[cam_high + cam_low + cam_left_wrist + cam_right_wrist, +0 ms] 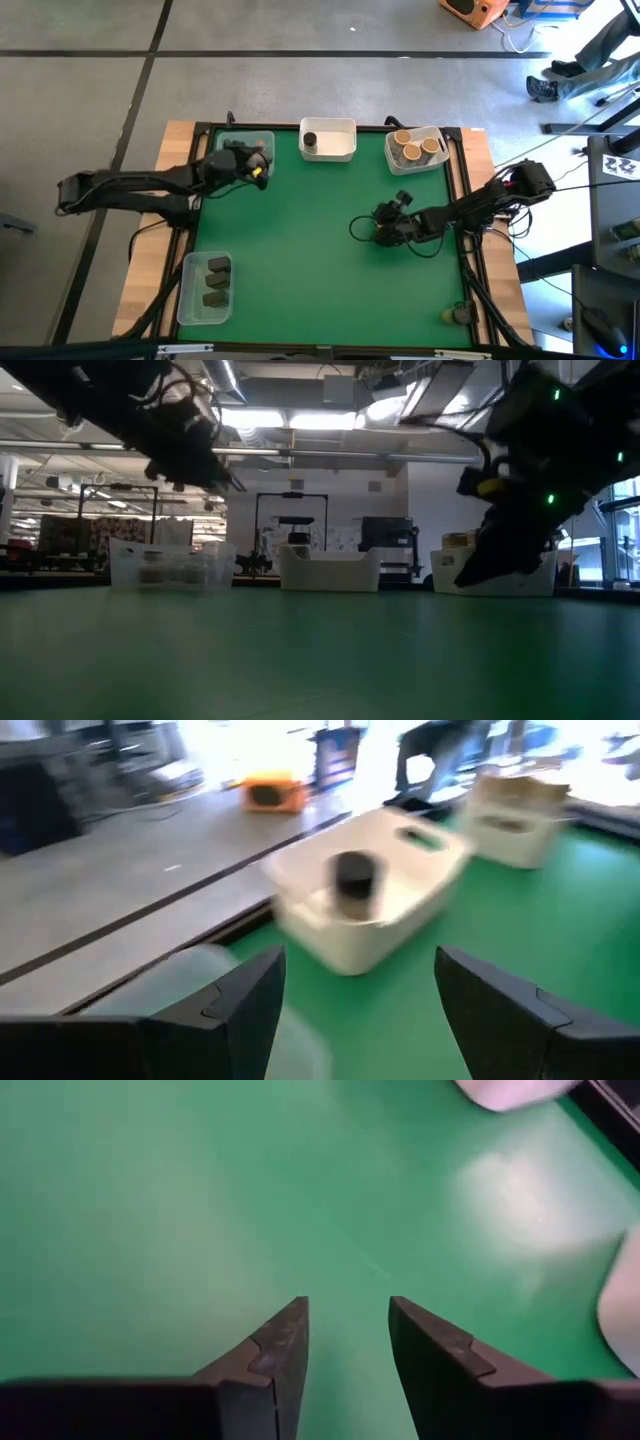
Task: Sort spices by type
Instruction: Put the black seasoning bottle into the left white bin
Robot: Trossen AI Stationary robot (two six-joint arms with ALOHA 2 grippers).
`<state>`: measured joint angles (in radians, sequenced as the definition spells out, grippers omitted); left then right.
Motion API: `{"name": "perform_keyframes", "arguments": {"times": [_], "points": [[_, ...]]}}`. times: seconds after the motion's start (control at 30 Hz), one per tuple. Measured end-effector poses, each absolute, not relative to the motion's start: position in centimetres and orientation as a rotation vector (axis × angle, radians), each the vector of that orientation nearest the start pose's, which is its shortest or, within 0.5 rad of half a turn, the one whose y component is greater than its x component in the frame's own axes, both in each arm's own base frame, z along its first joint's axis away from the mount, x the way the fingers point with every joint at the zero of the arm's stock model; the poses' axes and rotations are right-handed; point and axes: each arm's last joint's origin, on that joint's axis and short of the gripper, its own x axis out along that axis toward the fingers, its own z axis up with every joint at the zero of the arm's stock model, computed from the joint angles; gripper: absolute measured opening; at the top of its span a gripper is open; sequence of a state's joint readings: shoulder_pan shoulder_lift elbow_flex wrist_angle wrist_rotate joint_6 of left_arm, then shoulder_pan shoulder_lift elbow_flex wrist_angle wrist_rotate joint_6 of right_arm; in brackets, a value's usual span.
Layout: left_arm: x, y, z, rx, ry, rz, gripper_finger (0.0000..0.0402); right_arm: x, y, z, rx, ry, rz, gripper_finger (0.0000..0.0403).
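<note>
Spices lie sorted in tubs. A dark cylinder [310, 140] stands in the white tub [340, 152] at the far middle and also shows in the left wrist view, the cylinder [352, 885]. Three tan-lidded jars [415, 147] sit in the far right tub [392, 158]. Dark blocky ones [216, 282] lie in the near left clear tub [190, 300]. My left gripper [258, 168] hangs open and holds nothing above the far left clear tub [262, 138], hiding its contents. My right gripper [347, 1330] hovers open over bare mat, right of centre.
A single small jar [460, 315] stands at the table's near right corner. The green mat [300, 240] lies bare across its middle. Black rails and cables run along the left and right edges. A person's legs [590, 55] show on the floor beyond the far right.
</note>
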<state>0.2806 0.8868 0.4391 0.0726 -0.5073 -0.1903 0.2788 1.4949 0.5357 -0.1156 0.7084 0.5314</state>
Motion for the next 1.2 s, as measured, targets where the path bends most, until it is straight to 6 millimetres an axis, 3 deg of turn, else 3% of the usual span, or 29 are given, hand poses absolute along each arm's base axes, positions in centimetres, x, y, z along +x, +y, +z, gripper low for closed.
{"name": "perform_keyframes", "arguments": {"times": [0.13,0.4,0.73,0.9,1.2], "points": [[18.6,5.2,22.0,-0.136,0.294,0.697,0.0241,22.8,5.7,15.0,-0.026,0.84,-0.525,0.014],[21.0,3.0,20.9,-0.127,0.282,0.571,0.0241,21.5,8.1,22.5,0.094,0.851,-0.338,0.0156],[24.0,-0.4,19.2,-0.14,0.228,0.412,0.0241,20.2,11.3,28.5,0.271,1.013,-0.115,0.0324],[25.7,-2.3,19.0,-0.17,0.223,0.346,0.0241,18.4,13.0,30.2,0.42,1.146,-0.056,0.0352],[30.9,-5.2,19.2,-0.103,0.241,0.272,0.0241,14.5,16.6,30.2,0.646,1.349,-0.075,0.0331]]}}
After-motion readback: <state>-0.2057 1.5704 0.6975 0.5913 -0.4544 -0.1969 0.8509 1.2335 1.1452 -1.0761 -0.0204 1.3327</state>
